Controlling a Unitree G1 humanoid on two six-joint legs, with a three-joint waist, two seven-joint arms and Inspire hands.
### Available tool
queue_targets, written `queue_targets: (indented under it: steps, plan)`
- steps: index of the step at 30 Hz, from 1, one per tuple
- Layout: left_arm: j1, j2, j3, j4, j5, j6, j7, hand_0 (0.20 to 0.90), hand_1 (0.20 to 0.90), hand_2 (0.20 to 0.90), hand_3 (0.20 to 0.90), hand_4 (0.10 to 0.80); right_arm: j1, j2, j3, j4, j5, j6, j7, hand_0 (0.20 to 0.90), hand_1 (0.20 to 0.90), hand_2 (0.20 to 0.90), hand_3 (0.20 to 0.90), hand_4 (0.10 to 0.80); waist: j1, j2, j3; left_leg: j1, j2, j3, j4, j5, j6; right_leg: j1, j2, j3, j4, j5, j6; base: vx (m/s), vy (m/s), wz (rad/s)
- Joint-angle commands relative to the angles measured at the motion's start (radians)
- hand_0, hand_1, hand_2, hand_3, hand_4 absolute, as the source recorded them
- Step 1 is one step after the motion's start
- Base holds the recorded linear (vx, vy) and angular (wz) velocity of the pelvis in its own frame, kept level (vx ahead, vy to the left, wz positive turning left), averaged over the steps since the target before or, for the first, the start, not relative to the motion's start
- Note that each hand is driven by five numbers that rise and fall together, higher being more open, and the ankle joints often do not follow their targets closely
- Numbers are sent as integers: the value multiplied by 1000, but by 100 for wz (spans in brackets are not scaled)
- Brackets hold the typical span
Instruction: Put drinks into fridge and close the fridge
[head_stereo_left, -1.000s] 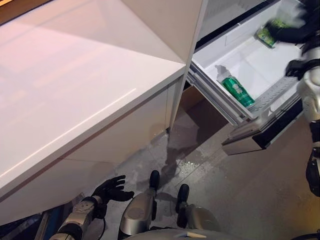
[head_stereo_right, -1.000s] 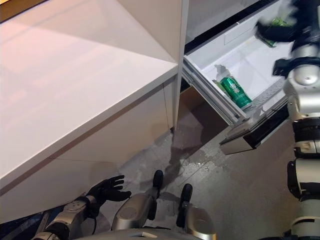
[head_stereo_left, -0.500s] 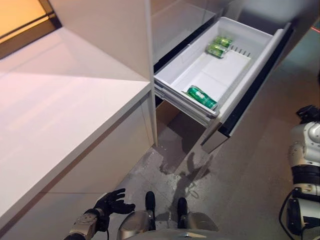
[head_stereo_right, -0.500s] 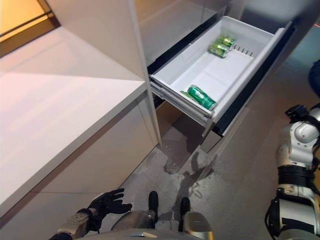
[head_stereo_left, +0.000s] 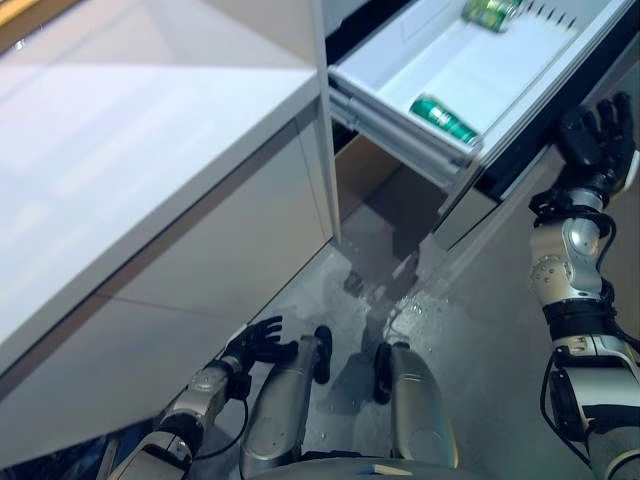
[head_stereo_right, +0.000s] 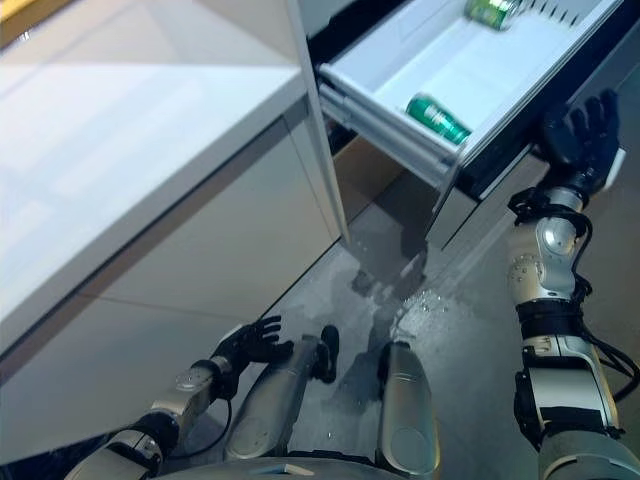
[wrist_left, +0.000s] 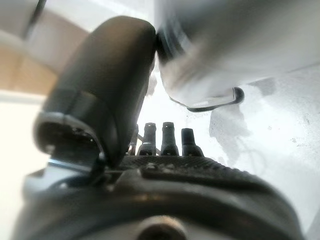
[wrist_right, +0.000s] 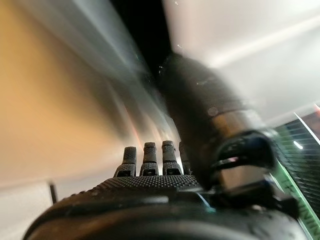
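Note:
The white fridge drawer (head_stereo_left: 400, 95) stands pulled out at the upper right. A green can (head_stereo_left: 442, 117) lies on its side near the drawer's front wall. More green cans (head_stereo_left: 490, 12) lie at its far end. My right hand (head_stereo_left: 597, 135) is raised with straight fingers right by the dark drawer front (head_stereo_left: 520, 165), holding nothing; whether it touches the front I cannot tell. My left hand (head_stereo_left: 258, 342) hangs low, open and empty, near the floor. It also shows in the left wrist view (wrist_left: 165, 140).
A long white counter (head_stereo_left: 130, 160) runs along the left, with its cabinet fronts below. A white upright panel (head_stereo_left: 322, 120) separates it from the fridge. The grey floor (head_stereo_left: 480, 330) has a wet patch below the drawer.
The camera has shifted downward and closer. My right hand has left the cans in the drawer, dropped out to the side, and now risen beside the drawer front. The left hand stays low.

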Motion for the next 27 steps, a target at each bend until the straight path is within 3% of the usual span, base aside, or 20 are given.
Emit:
queue_targets:
  steps: [1, 8, 13, 18, 27]
  plan:
    - [112, 23, -12, -25, -22, -5, 26, 900, 900, 900, 900, 800, -136, -54, 108, -52, -17, -6, 148, 900, 900, 900, 900, 800, 62, -10, -36, 64, -48, -8, 31, -177, 90, 27, 19, -31, 3, 2, -46, -48, 62, 8]
    - [157, 24, 14, 4, -41, -29, 23, 900, 900, 900, 900, 800, -283, -38, 221, -4, 11, -1, 273, 900, 900, 900, 900, 800, 114, 13, -18, 73, -67, -41, -60, -110, 71, 33, 4, -57, -32, 11, -50, 0, 95, 14]
    - [173, 32, 22, 14, -39, -42, -5, 900, 900, 900, 900, 800, -364, -7, 279, 13, 65, 54, 341, 900, 900, 900, 900, 800, 153, 21, -19, 105, -70, -69, -133, -72, 59, 70, -18, -81, -71, 19, -41, 53, 83, 4]
    - [180, 37, 14, 8, -31, -65, -39, 900, 900, 900, 900, 800, -416, 26, 305, 62, 69, 72, 338, 900, 900, 900, 900, 800, 193, 23, -27, 141, -68, -101, -209, -36, 52, 114, -37, -110, -125, 39, -20, 57, 37, 27]
    - [192, 51, -7, 11, 8, -93, -45, 900, 900, 900, 900, 800, -420, 44, 316, 117, 52, 85, 332, 900, 900, 900, 900, 800, 221, 7, -44, 216, -53, -144, -351, 27, 40, 188, -30, -139, -259, 92, 20, 36, -5, 22]
